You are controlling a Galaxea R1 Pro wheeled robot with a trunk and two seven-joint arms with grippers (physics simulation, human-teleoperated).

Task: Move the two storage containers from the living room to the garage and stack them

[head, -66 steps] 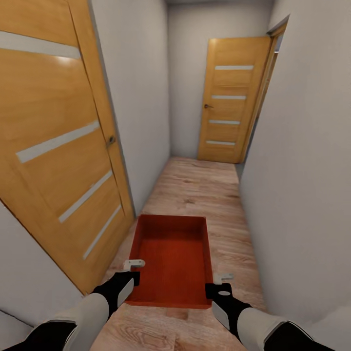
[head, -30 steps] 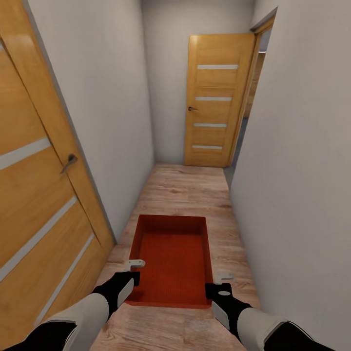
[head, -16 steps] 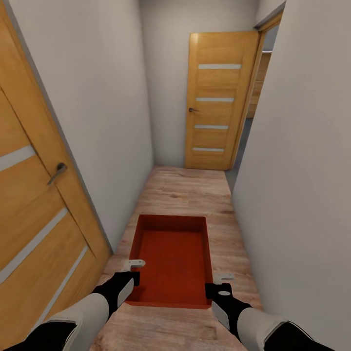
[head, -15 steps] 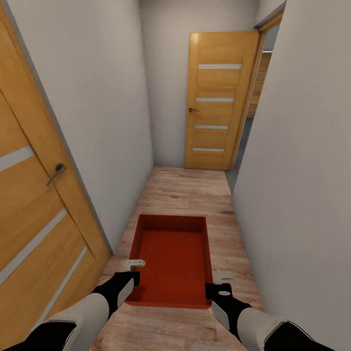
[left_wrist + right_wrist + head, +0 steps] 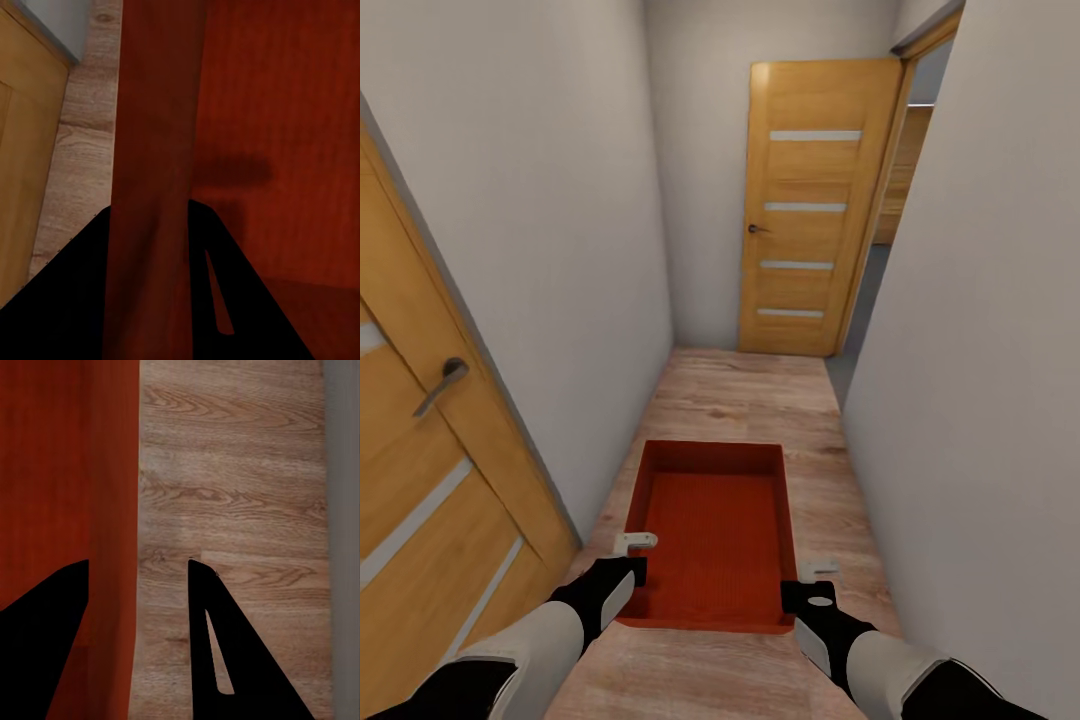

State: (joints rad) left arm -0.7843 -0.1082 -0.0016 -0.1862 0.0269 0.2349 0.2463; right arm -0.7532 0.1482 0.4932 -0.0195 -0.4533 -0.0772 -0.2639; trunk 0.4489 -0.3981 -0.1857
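Observation:
One orange-red storage container (image 5: 715,525), lidless and ribbed inside, hangs level just above the light wood-plank hallway floor (image 5: 750,395), between my two arms. My left gripper (image 5: 632,556) is shut on its left side wall, which runs between the dark fingers in the left wrist view as the container wall (image 5: 154,135). My right gripper (image 5: 812,580) grips the right side wall. In the right wrist view that wall (image 5: 112,495) lies between the fingers, nearer one of them, with plank floor beyond. The garage is out of view.
I am in a narrow corridor with white walls close on both sides. An orange-brown door (image 5: 420,480) with a lever handle (image 5: 440,385) stands near on the left. A similar door (image 5: 810,210) stands at the corridor's end, beside an open doorway (image 5: 880,270) on the right.
The view has moved forward along the corridor: the left door slid out toward the edge, the far door grew slightly. The container and both grippers keep the same hold.

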